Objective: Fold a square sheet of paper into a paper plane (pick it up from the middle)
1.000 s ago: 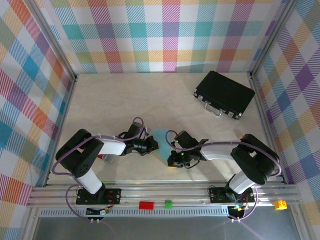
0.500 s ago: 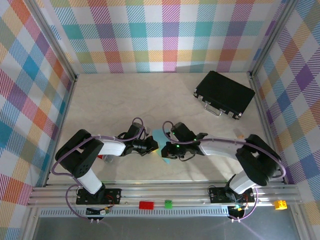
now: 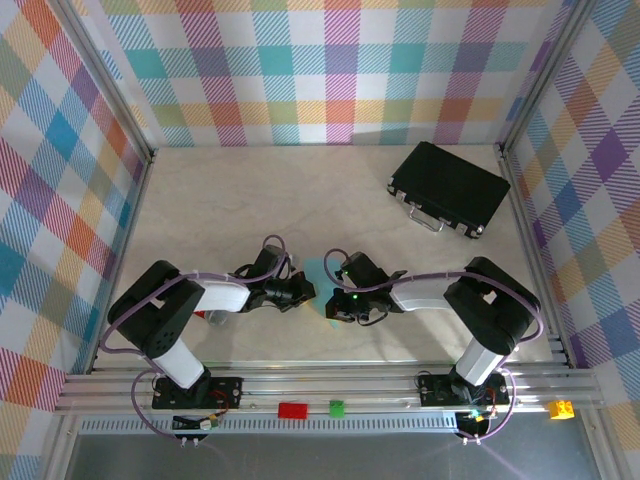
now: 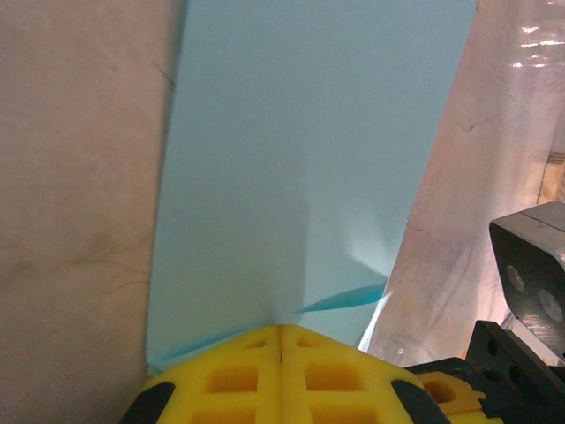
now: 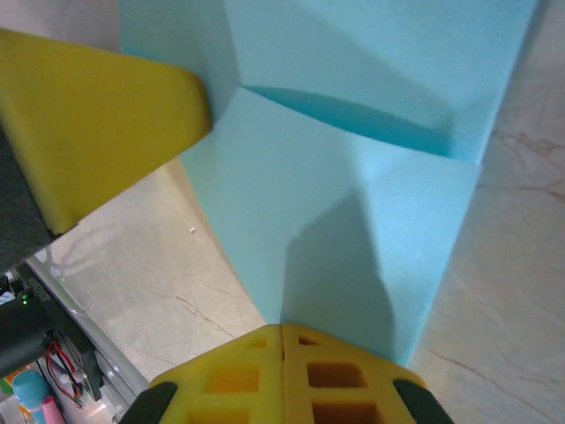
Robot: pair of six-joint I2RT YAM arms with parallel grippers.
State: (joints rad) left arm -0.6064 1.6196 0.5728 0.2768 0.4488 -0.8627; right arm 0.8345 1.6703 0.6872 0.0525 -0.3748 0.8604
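Over the bench (image 3: 250, 200): my left fingers (image 4: 281, 349) and right fingers (image 5: 282, 346) pinch the sheet (image 4: 309, 132), closed.
Risk: opposing pulls tear it.

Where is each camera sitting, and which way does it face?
Top: above, behind the arms, facing down on table and both arms.
Left wrist: on left arm, facing along left tool, shut on paper.
Right wrist: same on right arm; right tool shut on paper.
Shared: all three see the paper.

Pastel plaid walls (image 3: 300, 70) around beige marbled tabletop (image 3: 230, 200)
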